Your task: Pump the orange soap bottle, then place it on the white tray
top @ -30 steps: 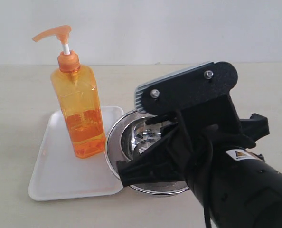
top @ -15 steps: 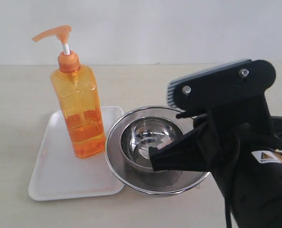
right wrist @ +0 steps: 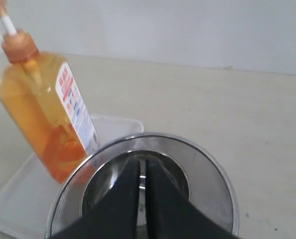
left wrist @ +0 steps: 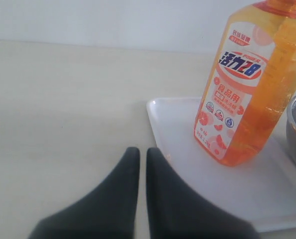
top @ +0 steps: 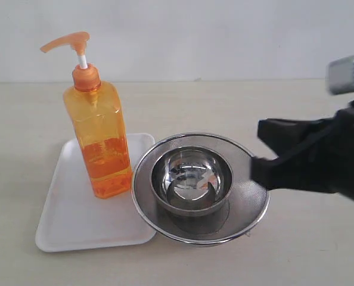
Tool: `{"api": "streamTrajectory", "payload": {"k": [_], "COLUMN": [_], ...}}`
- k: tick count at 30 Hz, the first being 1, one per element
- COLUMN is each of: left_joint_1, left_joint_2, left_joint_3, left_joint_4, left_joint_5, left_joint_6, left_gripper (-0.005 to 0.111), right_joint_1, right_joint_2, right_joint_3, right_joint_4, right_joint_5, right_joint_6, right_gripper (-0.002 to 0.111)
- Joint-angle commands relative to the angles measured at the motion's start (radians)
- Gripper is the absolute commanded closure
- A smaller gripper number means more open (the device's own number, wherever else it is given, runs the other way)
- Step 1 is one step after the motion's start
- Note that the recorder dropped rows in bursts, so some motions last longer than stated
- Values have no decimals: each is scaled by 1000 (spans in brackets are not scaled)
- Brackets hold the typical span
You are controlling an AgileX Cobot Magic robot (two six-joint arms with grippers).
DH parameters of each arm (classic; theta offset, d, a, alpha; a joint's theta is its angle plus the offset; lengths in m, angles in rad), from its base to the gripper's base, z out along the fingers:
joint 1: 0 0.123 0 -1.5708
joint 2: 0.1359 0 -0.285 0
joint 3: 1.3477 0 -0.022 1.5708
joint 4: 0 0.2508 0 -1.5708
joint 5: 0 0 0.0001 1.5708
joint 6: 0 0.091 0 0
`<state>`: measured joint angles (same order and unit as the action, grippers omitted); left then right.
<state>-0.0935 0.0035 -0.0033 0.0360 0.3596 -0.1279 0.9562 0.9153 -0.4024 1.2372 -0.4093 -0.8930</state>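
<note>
orange soap bottle (left wrist: pixel 247 99) top cut off in left wrist view, white tray (top: pixel 75 220) edge behind strainer (top: pixel 236 217)

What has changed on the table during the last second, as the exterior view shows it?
The right arm drew back towards the right side of the view and uncovered the mesh strainer and the steel bowl in it. Its fingers are shut and empty, and nothing was taken hold of or let go. The orange soap bottle stayed upright on the white tray.

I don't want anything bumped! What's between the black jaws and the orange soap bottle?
The round steel strainer, with a bowl in it, sits between the right gripper and the orange soap bottle, in the exterior view.
</note>
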Motion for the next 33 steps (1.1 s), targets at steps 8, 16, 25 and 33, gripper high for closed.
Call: {"api": "streamTrajectory", "payload": {"k": [8,16,25,33], "left_joint_1": [3,3,3,3], "left_joint_2": [-3,-3,-3,-3], "left_joint_3": [3,3,3,3], "left_joint_4": [5,5,5,5], "left_joint_5": [-1,-1,-1,-1], "left_joint_6": [-5,-5,-5,-5], "left_gripper": [102,102,102,102], "right_joint_1": [-690,-818,-818,-818], "right_joint_2": [-554,-784,-802,-814], "right_joint_3": [212,320,327,402], "right_joint_4": [-194,-197,-209,-920], "right_joint_5": [487,526,519,467], "right_joint_6": [117,99,37,645], "right_gripper": [107,107,107,107]}}
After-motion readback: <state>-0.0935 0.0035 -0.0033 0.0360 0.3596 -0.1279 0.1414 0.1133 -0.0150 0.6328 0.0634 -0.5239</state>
